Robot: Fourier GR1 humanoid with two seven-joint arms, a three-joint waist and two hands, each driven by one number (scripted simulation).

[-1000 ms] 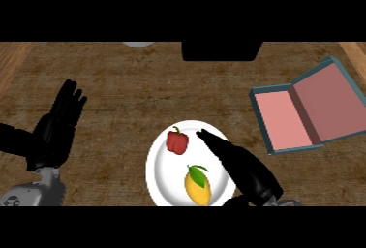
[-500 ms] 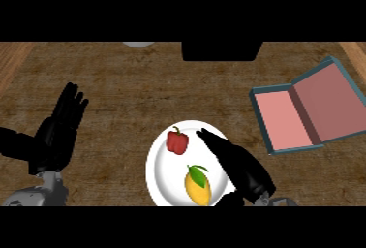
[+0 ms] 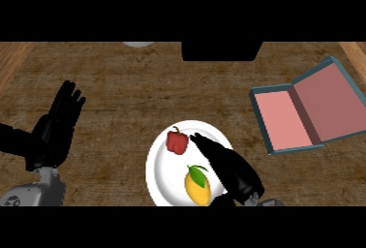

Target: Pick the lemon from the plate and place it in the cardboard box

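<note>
A yellow lemon [image 3: 197, 186] with a green leaf lies on the lower part of a white plate [image 3: 159, 164]. A red pepper [image 3: 177, 142] sits on the plate's upper part. My right hand [image 3: 229, 169] lies over the plate's right side, fingers straight and pointing up-left, just right of the lemon and holding nothing. My left hand [image 3: 55, 127] rests open at the left, fingers up, well away from the plate. The open box [image 3: 286, 121], pink inside with teal edges, lies at the right, lid flap spread to its right.
A dark block [image 3: 219, 50] stands at the counter's far edge, with a pale round object [image 3: 139, 44] to its left. Wooden strips border the counter at the far left and far right.
My left forearm has shifted slightly at the lower left. The right hand has moved slightly left; the lemon and pepper stay where they were.
</note>
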